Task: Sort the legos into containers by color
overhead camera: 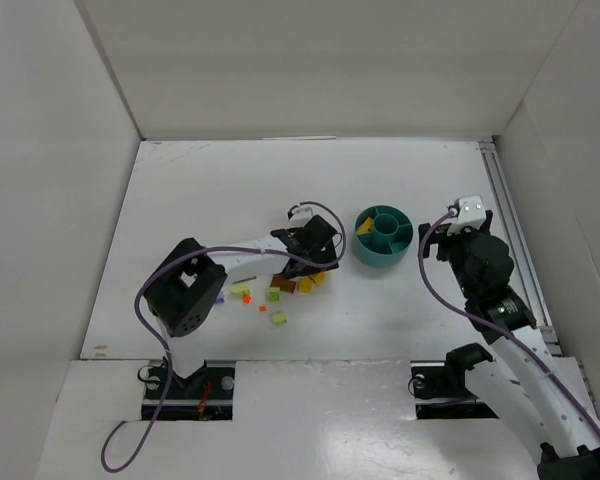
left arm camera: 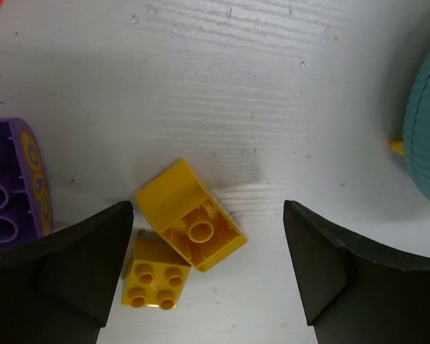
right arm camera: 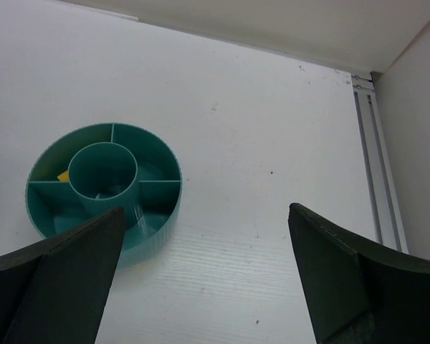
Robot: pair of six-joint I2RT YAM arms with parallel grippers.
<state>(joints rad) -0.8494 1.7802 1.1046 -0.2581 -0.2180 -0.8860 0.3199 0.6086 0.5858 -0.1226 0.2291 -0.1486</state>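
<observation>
Legos (overhead camera: 275,293) lie loose on the worktop (overhead camera: 200,190), left of the teal tub (overhead camera: 380,260). Left end effector (left arm camera: 206,215), jaws wide, straddles a yellow sloped brick (left arm camera: 190,222) touching a smaller yellow brick (left arm camera: 154,283); a purple brick (left arm camera: 14,179) lies beside its left finger. Advisable: centre on the sloped brick alone and close squarely, lest the neighbour be dragged. One yellow piece (right arm camera: 61,175) already occupies a wedge of the tub, the likely destination. Right end effector (right arm camera: 204,222), wide and empty, hovers just right of the tub.

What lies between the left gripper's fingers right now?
The left wrist view shows, inside the open left gripper, a larger yellow brick, underside showing, touching a small yellow brick, studs up.
</observation>
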